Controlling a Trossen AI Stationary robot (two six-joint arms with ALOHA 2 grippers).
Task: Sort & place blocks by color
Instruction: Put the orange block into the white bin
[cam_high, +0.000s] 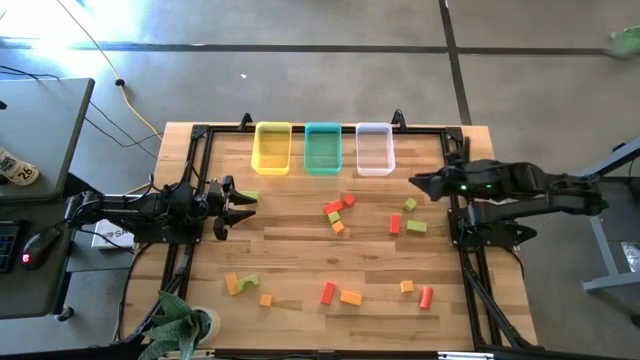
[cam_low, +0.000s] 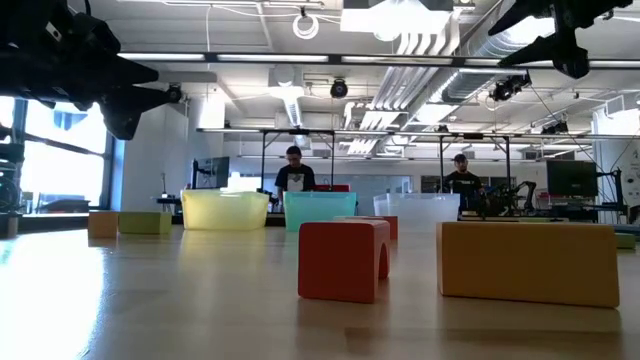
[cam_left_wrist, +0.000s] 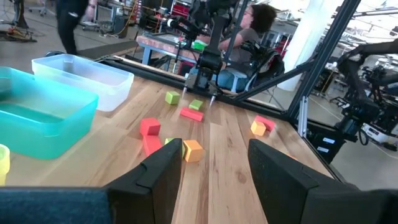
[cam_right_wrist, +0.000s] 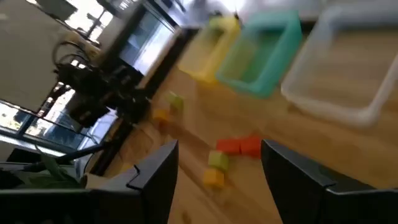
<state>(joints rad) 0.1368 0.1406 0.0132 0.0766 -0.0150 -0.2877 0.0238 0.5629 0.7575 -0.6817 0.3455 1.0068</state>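
Red, orange and light green blocks lie scattered on the wooden table: a cluster (cam_high: 336, 212) at the middle, a red one (cam_high: 395, 224), two green ones (cam_high: 410, 204) (cam_high: 417, 227), and several along the near side (cam_high: 350, 297). My left gripper (cam_high: 238, 208) (cam_left_wrist: 214, 177) hangs open and empty above the table's left side, beside a green block (cam_high: 250, 196). My right gripper (cam_high: 416, 182) (cam_right_wrist: 221, 180) is open and empty above the right side, near the clear bin (cam_high: 375, 148).
A yellow bin (cam_high: 272, 148), a teal bin (cam_high: 322, 148) and the clear bin stand in a row at the far edge. A black frame (cam_high: 200, 135) runs round the table. A plant (cam_high: 180, 325) sits at the near left corner. People sit beyond the far edge (cam_low: 295, 170).
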